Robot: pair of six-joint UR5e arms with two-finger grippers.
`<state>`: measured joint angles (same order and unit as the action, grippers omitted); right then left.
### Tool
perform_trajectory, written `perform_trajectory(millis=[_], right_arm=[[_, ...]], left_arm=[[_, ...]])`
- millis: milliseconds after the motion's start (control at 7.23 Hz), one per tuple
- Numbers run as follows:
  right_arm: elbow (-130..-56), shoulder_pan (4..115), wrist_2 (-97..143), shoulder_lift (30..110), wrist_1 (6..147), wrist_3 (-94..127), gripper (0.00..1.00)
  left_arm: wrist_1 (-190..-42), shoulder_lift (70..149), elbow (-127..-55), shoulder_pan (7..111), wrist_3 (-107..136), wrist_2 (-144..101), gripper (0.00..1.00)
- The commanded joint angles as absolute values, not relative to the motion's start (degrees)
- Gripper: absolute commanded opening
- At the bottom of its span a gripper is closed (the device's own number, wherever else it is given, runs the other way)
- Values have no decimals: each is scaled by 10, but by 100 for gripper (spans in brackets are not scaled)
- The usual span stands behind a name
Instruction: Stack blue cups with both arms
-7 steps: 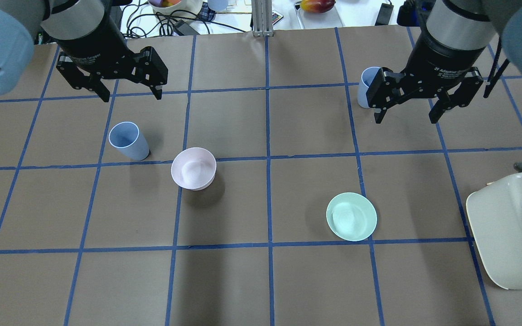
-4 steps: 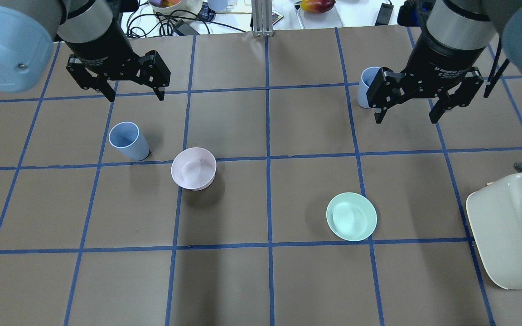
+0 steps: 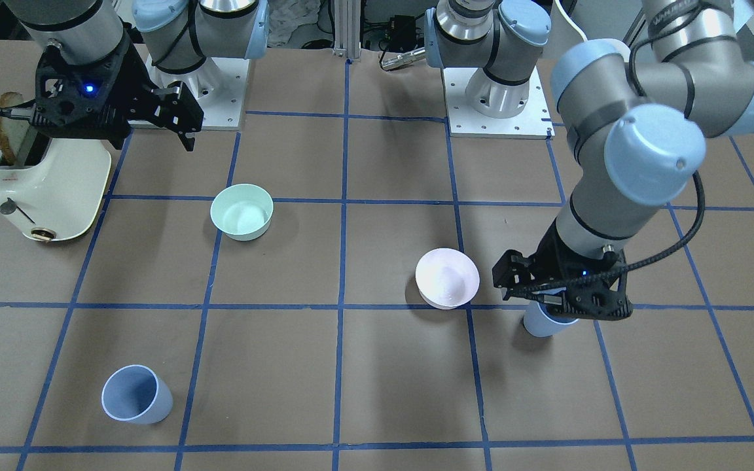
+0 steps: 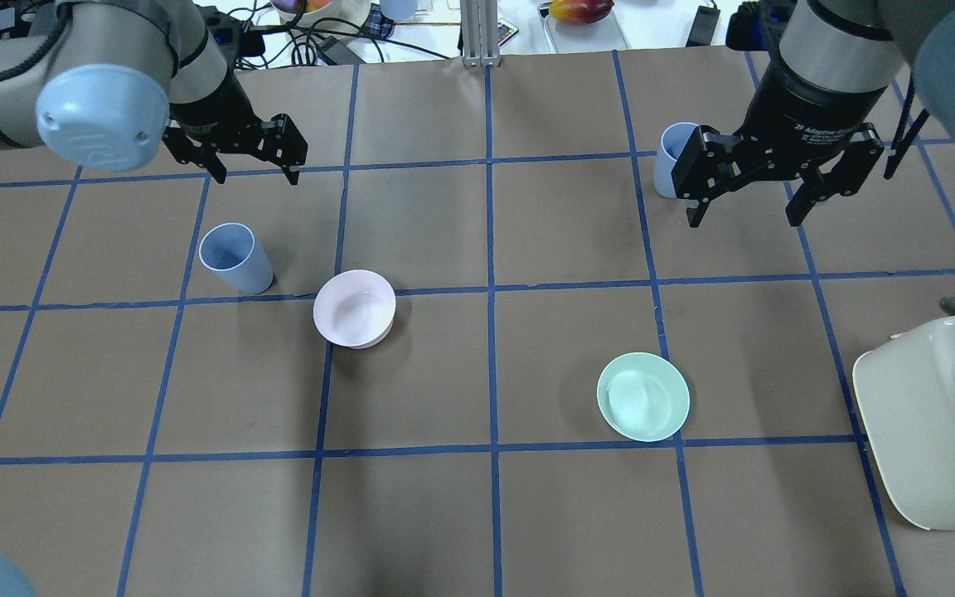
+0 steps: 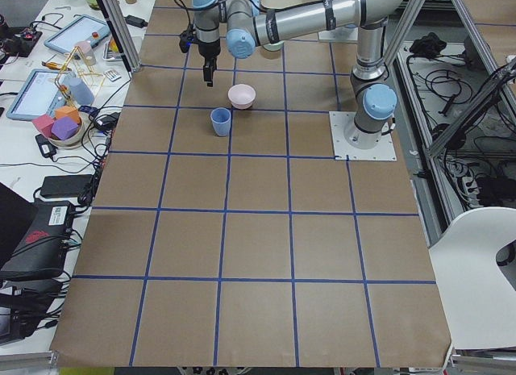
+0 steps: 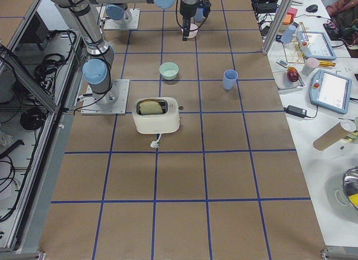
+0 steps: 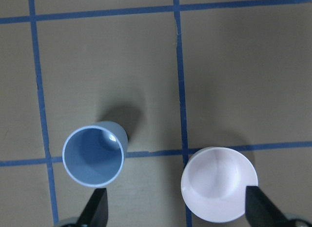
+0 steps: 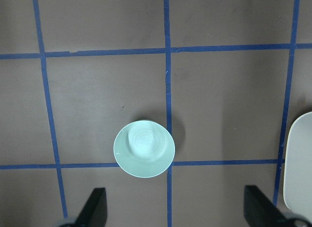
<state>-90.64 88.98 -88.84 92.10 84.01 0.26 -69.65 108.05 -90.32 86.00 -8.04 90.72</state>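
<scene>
One blue cup (image 4: 235, 257) stands upright on the left of the table, next to the pale pink bowl (image 4: 354, 308). My left gripper (image 4: 252, 172) is open and empty, hovering over this cup; in the left wrist view the cup (image 7: 93, 156) sits just ahead of the left fingertip (image 7: 96, 211). In the front view the gripper (image 3: 560, 297) overlaps the cup (image 3: 542, 322). The second blue cup (image 4: 671, 157) stands at the far right, partly hidden behind my right gripper (image 4: 744, 214), which is open, empty and high above the table.
A mint green bowl (image 4: 642, 396) sits right of centre and shows below the right gripper in the right wrist view (image 8: 144, 149). A cream toaster (image 4: 933, 423) with a slice of toast stands at the right edge. Blue tape lines grid the brown table.
My left arm has swung in and lowered, so its gripper looks smaller and sits a little farther across the table. It stays open. The right gripper has hardly moved.
</scene>
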Motion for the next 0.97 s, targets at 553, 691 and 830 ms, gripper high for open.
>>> perform_trajectory(millis=[553,691,830], right_arm=[[-900,811,-912,832,910,-32,100],[-897,809,-879,811,971,-36,100],[-880,809,-875,786,1007,-37,100]], left_arm=[[-657,1137,-966,829,-95,935,13],[-657,1136,-964,830,-95,938,0],[-657,1135,-958,831,-95,950,0]])
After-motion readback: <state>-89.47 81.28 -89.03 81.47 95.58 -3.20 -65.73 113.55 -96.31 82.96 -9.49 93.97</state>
